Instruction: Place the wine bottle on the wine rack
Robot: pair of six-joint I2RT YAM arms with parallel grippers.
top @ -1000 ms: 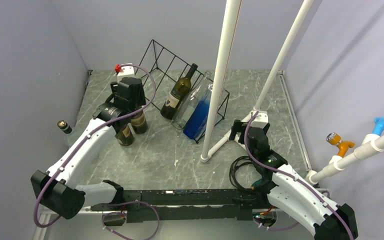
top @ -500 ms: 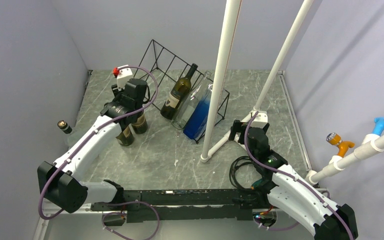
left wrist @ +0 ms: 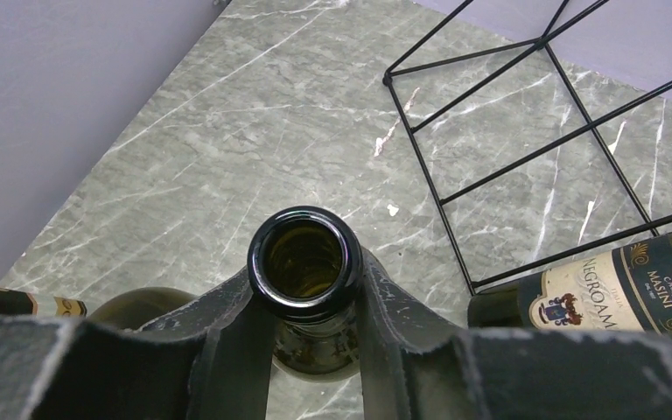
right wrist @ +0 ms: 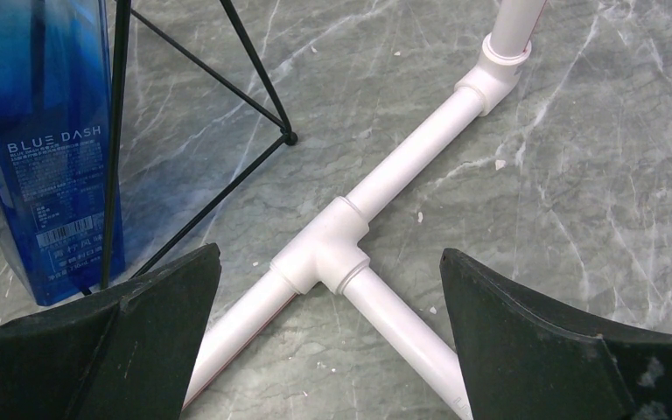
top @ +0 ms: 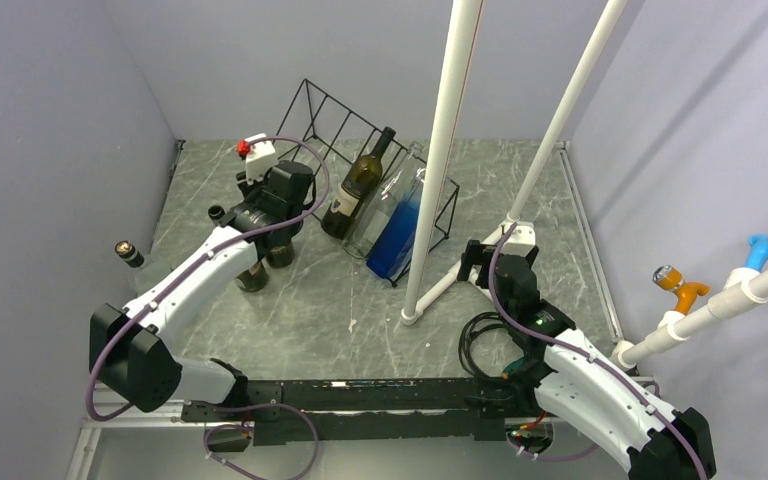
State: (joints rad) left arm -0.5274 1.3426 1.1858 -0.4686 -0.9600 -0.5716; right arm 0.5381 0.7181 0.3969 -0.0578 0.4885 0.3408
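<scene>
Left hand (left wrist: 306, 302) grips the open wine bottle (left wrist: 304, 258); wine rack (left wrist: 388, 79) holds others.

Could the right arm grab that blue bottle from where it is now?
Probably not straight on: the right pincer is open, but a wire end of the wine rack stands between it and the blue bottle.

Left gripper (left wrist: 308, 296) clamped on neck of wine bottle (left wrist: 304, 261): fingers (left wrist: 227, 337) pressed to both sides just under lip. Bottle upright, dark green glass, open mouth facing camera. Wine rack (left wrist: 538, 40) ahead and right of gripper, black wires over grey marble table (left wrist: 227, 131). Labelled bottle (left wrist: 612, 284) at far right, lying in rack. Second dark bottle shoulder (left wrist: 136, 302) just left of fingers. Purple wall (left wrist: 44, 87) ahead-left.
</scene>
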